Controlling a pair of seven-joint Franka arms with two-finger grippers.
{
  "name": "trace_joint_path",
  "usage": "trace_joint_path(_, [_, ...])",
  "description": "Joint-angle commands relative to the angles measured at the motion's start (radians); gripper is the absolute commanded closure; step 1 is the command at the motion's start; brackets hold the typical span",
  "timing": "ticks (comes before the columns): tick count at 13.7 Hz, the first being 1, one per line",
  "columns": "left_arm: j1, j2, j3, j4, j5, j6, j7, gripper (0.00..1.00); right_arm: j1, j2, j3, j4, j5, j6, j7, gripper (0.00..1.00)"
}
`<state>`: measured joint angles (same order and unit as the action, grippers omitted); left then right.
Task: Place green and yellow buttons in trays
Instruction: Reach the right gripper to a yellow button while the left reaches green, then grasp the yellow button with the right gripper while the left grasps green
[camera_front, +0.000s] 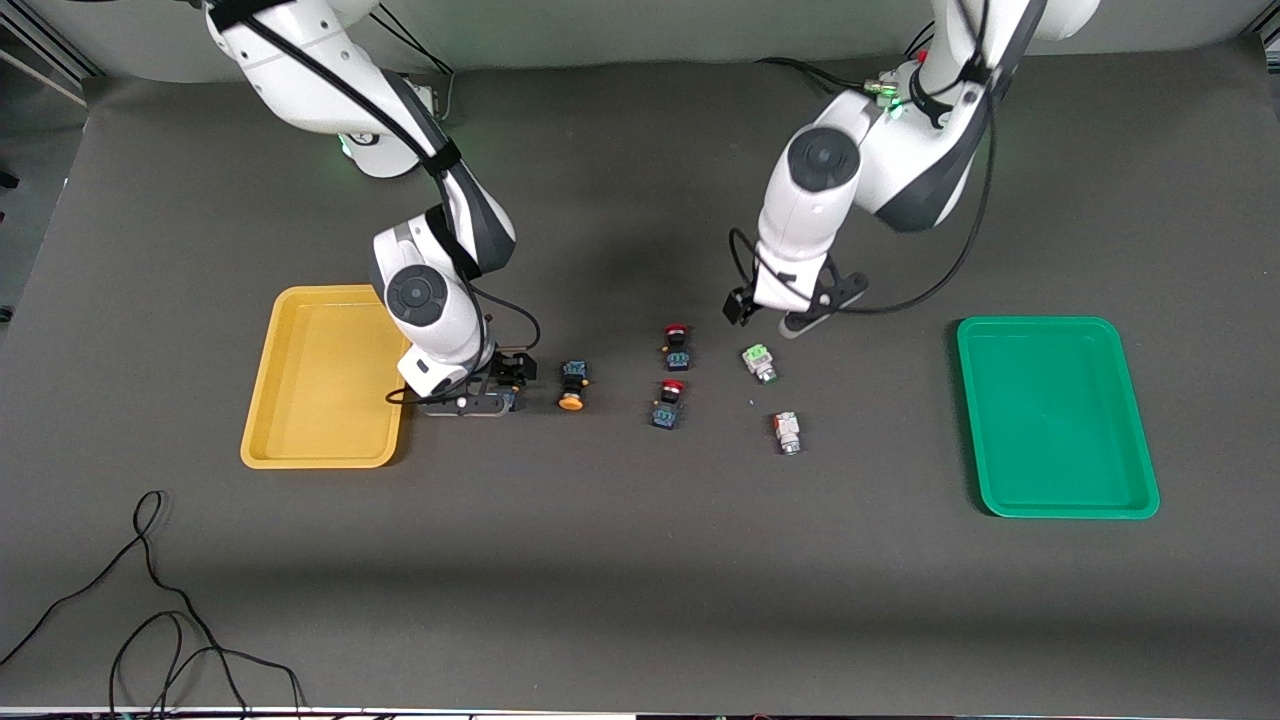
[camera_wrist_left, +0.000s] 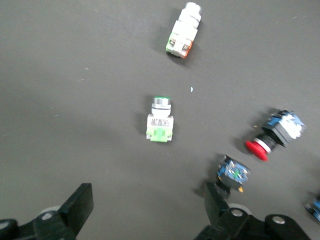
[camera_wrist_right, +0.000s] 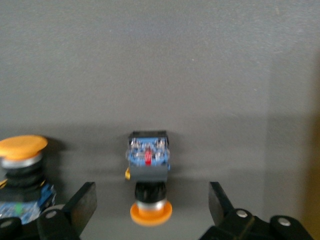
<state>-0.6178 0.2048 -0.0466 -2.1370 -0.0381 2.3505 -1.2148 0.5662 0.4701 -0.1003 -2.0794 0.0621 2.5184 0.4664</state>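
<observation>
A yellow tray (camera_front: 300, 450) lies at the right arm's end of the table and a green tray (camera_front: 1050, 420) at the left arm's end. My right gripper (camera_front: 500, 385) (camera_wrist_right: 148, 210) is low beside the yellow tray, open, with an orange-yellow capped button (camera_wrist_right: 148, 182) lying between its fingers, untouched. A second yellow button (camera_front: 572, 385) (camera_wrist_right: 20, 170) lies just beside it. My left gripper (camera_front: 775, 318) (camera_wrist_left: 147, 210) hangs open over the table near a green-topped white button (camera_front: 760, 363) (camera_wrist_left: 160, 120). A white button with a reddish base (camera_front: 787, 432) (camera_wrist_left: 182, 32) lies nearer the front camera.
Two red-capped buttons with dark bodies (camera_front: 677, 345) (camera_front: 668, 403) lie mid-table between the yellow and the white buttons; the left wrist view shows them (camera_wrist_left: 272, 137) (camera_wrist_left: 232, 172) close to one finger. Loose black cables (camera_front: 150, 600) trail near the front edge.
</observation>
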Motion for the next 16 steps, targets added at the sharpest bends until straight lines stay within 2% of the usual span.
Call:
trace_joint_path(1, [-0.005,0.089,0.014,0.009,0.033,0.062,-0.008,0.01,0.003,0.045,-0.006,0.019,0.009,0.048,0.008,0.01])
trace_joint_path(3, [0.009,0.152,0.016,0.009,0.082,0.133,-0.008,0.01,0.000,0.050,-0.006,0.021,0.009,0.049,0.008,0.01])
trace_joint_path(4, [0.018,0.175,0.016,0.014,0.083,0.154,-0.008,0.01,-0.003,0.053,-0.006,0.022,0.009,0.049,0.005,0.06])
trace_joint_path(5, [0.029,0.195,0.016,0.022,0.083,0.165,-0.008,0.01,-0.005,0.054,-0.006,0.024,0.009,0.049,0.003,0.24])
trace_joint_path(6, [0.041,0.212,0.016,0.025,0.083,0.185,-0.008,0.01,-0.006,0.056,-0.006,0.025,0.009,0.051,0.000,0.70])
trace_joint_path(7, [0.043,0.229,0.016,0.025,0.083,0.211,-0.008,0.01,-0.006,0.056,-0.007,0.027,0.013,0.051,0.015,1.00])
trace_joint_path(11, [0.040,0.280,0.014,0.054,0.081,0.263,-0.009,0.01,-0.006,0.022,-0.013,0.027,0.024,0.023,0.015,1.00])
trace_joint_path(14, [0.029,0.320,0.010,0.071,0.080,0.297,-0.009,0.03,-0.006,-0.066,-0.025,0.027,0.025,-0.062,0.017,1.00])
trace_joint_path(15, [0.029,0.318,0.010,0.071,0.081,0.293,-0.008,0.11,-0.008,-0.118,-0.039,0.027,0.031,-0.122,0.017,1.00])
trace_joint_path(16, [0.029,0.318,0.010,0.071,0.083,0.293,-0.006,0.30,-0.006,-0.169,-0.054,0.028,0.045,-0.182,0.015,1.00])
